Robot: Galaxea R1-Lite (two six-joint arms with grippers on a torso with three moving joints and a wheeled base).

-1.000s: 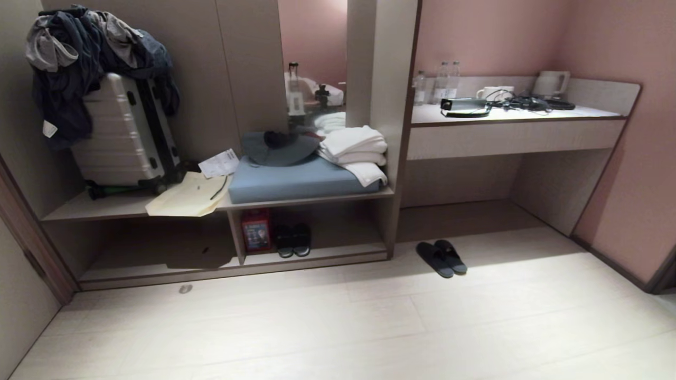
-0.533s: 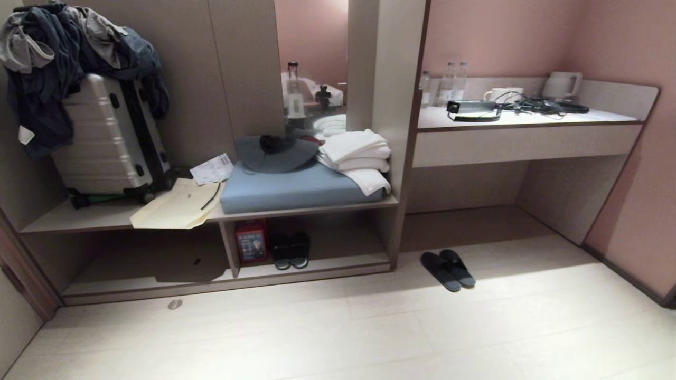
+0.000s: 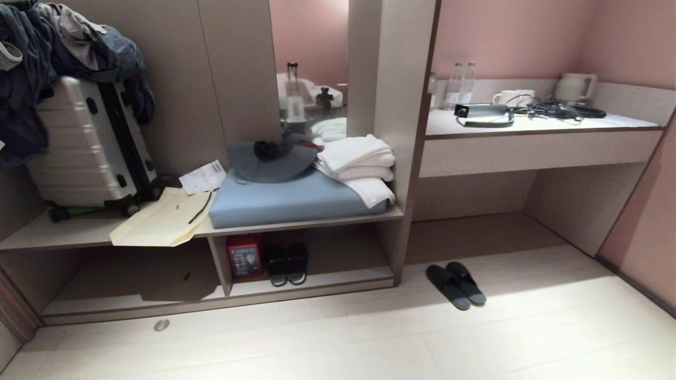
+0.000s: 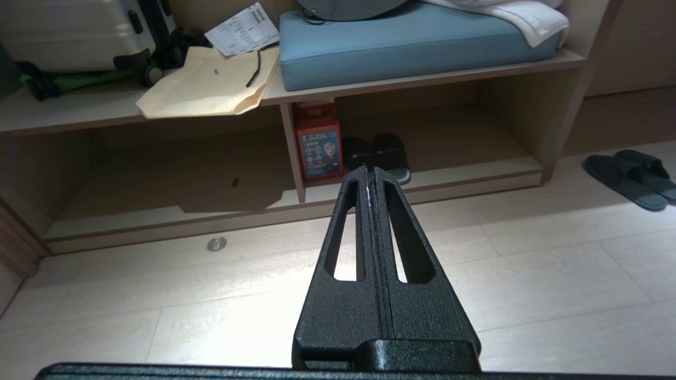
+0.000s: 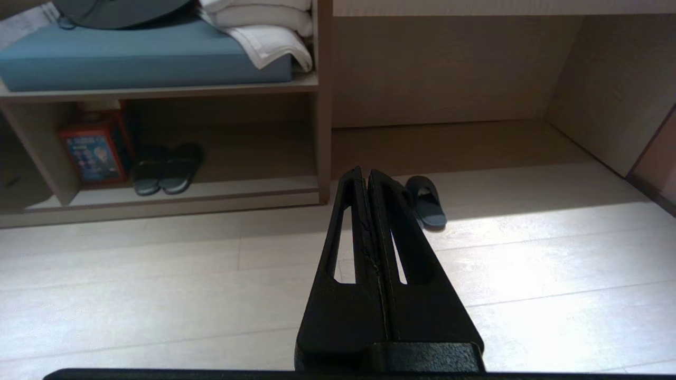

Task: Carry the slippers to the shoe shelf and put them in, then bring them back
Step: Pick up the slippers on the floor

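The slippers (image 3: 456, 285) are located side by side on the floor, just right of the shoe shelf (image 3: 311, 277). The left gripper (image 4: 369, 171) and right gripper (image 5: 365, 172) are fully closed, nothing gripped

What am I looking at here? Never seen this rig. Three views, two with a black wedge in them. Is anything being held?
It is a wheeled robot with two arms. The wide picture comes from a camera on its head; neither arm shows there. The other two come from cameras on the wrists, looking along each tool. The black wedges are those tools: the left tool and the right tool, both shut and holding nothing, pointing out over the floor.

The slippers lie side by side on the pale floor, right of the built-in unit. The shoe shelf is the narrower low cubby; it already holds another dark pair and a red box. Above it sit a blue cushion and folded white towels.
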